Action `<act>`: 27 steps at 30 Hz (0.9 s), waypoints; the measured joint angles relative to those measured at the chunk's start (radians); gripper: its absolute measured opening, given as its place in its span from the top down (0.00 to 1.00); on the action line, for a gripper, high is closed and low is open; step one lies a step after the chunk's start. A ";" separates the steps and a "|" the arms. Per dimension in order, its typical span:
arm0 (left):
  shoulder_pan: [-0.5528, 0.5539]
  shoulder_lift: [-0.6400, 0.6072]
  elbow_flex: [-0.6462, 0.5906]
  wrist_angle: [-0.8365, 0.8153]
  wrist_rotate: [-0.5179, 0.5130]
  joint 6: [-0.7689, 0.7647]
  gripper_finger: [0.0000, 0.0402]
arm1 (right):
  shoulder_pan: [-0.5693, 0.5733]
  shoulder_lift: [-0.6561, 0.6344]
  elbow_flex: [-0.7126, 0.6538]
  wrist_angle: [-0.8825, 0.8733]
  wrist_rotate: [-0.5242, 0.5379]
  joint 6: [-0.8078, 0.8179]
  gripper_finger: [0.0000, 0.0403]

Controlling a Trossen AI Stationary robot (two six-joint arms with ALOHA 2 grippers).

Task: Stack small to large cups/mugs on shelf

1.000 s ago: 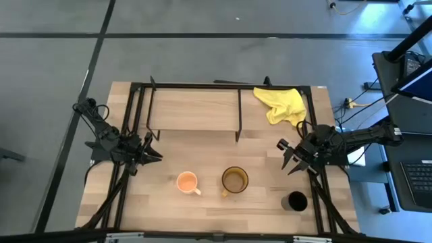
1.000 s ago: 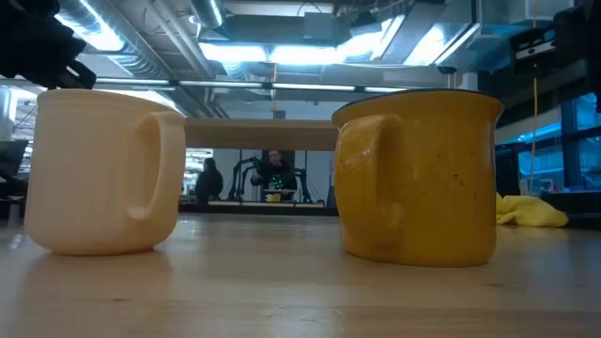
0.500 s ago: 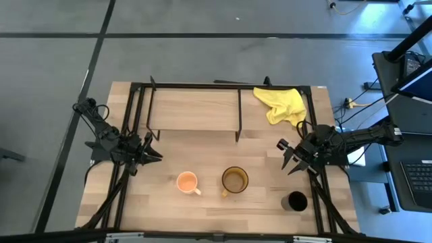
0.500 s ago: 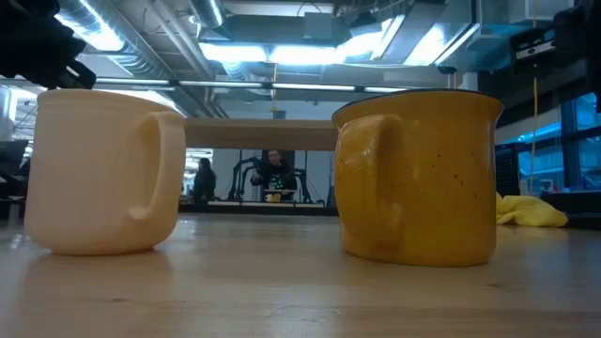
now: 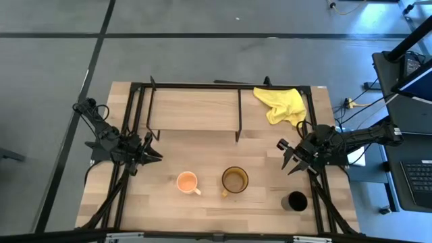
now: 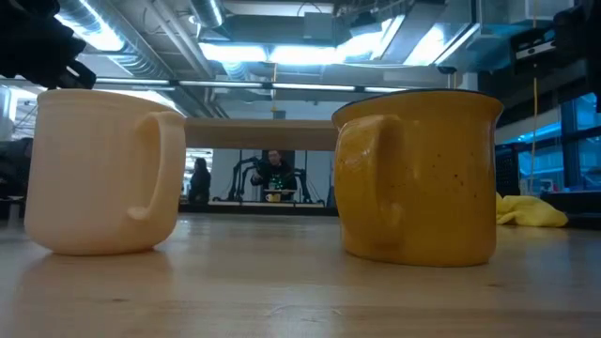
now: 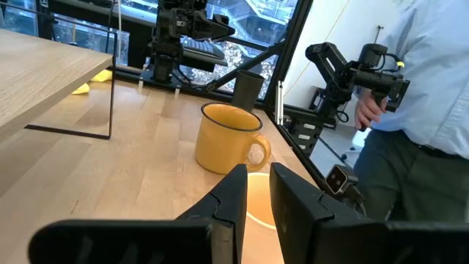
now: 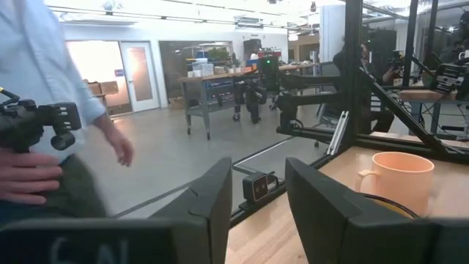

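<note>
Three vessels stand upright on their bases on the table's near half. The peach mug [image 5: 187, 182] [image 6: 94, 174] is toward the left, the amber mug [image 5: 235, 180] [image 6: 423, 178] is in the middle, and the small black cup [image 5: 295, 201] is near the right corner. The shelf [image 5: 196, 111], black rods under a light board, stands at the far side. My left gripper [image 5: 154, 155] [image 7: 258, 172] hovers left of the peach mug [image 7: 258, 213], narrowly open. My right gripper [image 5: 288, 158] [image 8: 258, 191] hovers right of the amber mug, open, and touches nothing.
A yellow cloth [image 5: 280, 104] [image 6: 531, 208] lies at the far right corner beside the shelf. A black frame [image 5: 317, 182] runs along the table's edges. A person [image 7: 418, 88] [image 8: 44, 110] holding a device stands beyond the near edge. Bare wood lies between shelf and mugs.
</note>
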 joint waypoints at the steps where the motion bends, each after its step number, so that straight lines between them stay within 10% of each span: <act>1: 0.000 0.000 0.000 0.000 0.000 0.000 0.86 | 0.000 0.000 0.000 0.000 0.000 0.001 0.68; 14: 0.000 0.000 0.000 0.000 0.000 0.000 0.86 | 0.000 0.000 0.000 0.000 0.003 0.267 0.68; 27: 0.000 0.000 0.000 0.000 0.000 0.000 0.86 | 0.001 0.000 0.000 0.042 0.288 0.318 0.68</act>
